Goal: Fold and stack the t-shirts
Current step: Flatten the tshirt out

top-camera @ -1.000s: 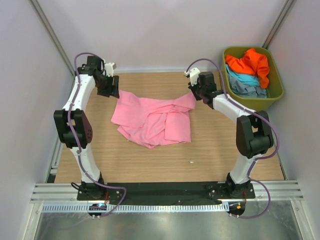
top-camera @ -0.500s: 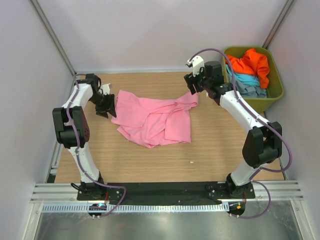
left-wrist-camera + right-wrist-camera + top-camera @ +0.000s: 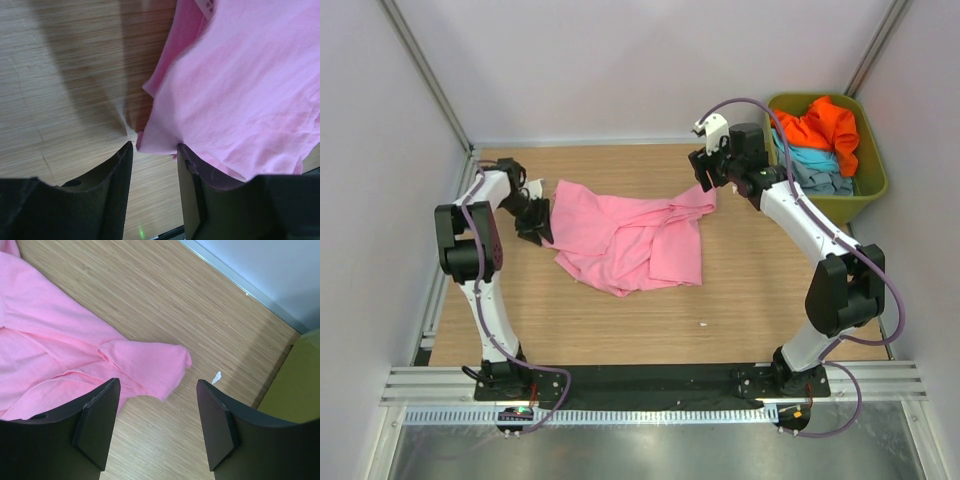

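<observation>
pink tee (image 3: 630, 240) lies crumpled in the middle of the bench (image 3: 620, 320), far from folded, one sleeve pointing to the upper right of the top view. left tool (image 3: 532, 222) is down low at the tee's edge on the left of the frame. from its wrist camera the left tool (image 3: 154, 150) shows its fingers (image 3: 117, 185) only a little apart, with a corner of pink cloth sitting right at the gap between the tips, and a white label (image 3: 209, 5) just peeking in at the top edge. right tool (image 3: 705, 180) hangs over that sleeve at the upper right of the tee. in its own view the right tool (image 3: 157, 385) is spread wide, nothing held, the sleeve end showing between the fingers (image 3: 100, 420) and a small white scrap (image 3: 216, 376) on the wood nearby. over in the top right corner sits the olive tub (image 3: 875, 185), holding an orange tee (image 3: 820, 125) heaped on top, a light blue tee (image 3: 805, 157) under it and a grey-blue tee (image 3: 825, 182) lowest in the pile.
</observation>
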Robot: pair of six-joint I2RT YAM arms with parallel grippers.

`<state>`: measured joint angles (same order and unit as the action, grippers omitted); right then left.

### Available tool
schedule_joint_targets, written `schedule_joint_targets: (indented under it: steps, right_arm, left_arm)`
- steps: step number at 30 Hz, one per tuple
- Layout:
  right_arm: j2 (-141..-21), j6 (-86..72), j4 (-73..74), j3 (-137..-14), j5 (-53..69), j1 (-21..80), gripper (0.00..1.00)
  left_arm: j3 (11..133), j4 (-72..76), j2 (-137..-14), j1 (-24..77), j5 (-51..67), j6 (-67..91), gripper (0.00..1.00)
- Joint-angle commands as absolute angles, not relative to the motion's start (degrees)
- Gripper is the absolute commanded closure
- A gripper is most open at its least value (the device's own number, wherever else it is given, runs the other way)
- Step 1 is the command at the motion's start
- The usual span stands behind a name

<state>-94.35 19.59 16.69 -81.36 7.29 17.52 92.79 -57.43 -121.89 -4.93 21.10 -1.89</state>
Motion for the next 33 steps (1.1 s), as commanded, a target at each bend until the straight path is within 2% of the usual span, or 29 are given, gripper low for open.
schedule_joint_targets:
  steps: [1,10,14,18,20,23,28,33]
  right_arm:
    - [-91.8,19.4,15.9,-83.1,7.8,17.8,0.31]
    - [-92.5,19.5,15.9,-83.5,7.8,17.7,0.31]
    - [-92.5,19.6,15.9,-83.2,7.7,17.7,0.31]
    - [-92.0,20.4,15.9,-82.4,7.4,17.8,0.32]
    - [-91.8,21.7,15.9,-81.8,5.8,17.8,0.32]
    - [-91.5,24.5,16.6,-78.9,4.9,17.8,0.32]
    - [-93.5,32.7,22.2,-75.5,10.6,17.7,0.31]
    - [-100.1,37.8,21.4,-79.9,9.9,18.9,0.34]
  left_arm:
    - [95.4,-56.1,-122.6,-6.2,22.5,-1.8,0.59]
    - [94.7,-55.4,-123.8,-6.6,24.1,-2.5,0.71]
    - [94.3,-55.5,-123.8,-6.6,26.9,-2.8,0.73]
    - [93.9,-56.4,-123.3,-6.6,28.0,-3.1,0.95]
    - [93.5,-56.9,-122.7,-6.6,27.5,-3.5,0.99]
    - [92.9,-57.7,-121.1,-6.6,26.5,-4.4,1.00]
    - [95.1,-61.0,-118.9,-6.6,26.9,-5.8,1.00]
    - [94.7,-61.7,-115.8,-6.6,27.2,-5.4,1.00]
